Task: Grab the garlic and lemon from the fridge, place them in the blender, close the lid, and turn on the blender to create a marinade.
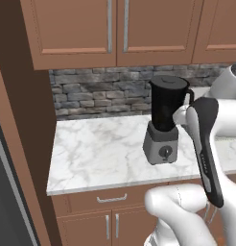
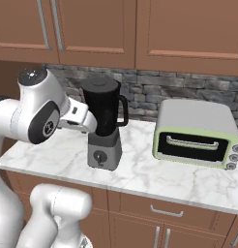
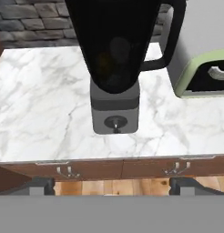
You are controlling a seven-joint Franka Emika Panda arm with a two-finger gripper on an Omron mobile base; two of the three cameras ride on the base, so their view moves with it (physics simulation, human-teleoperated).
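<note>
One tall black jar on a grey square base with a round dial — the blender (image 3: 114, 86) — faced you; no writing was readable, and the gripper (image 3: 113, 184) gaped wide, empty.

You can count one tall black blender (image 2: 104, 127) with a grey square base and one round dial, and one pale green toaster oven (image 2: 196, 133) with three small knobs. Both stand on one white marble worktop (image 2: 155, 172). Below it you see two brown wooden drawers with metal handles.
</note>
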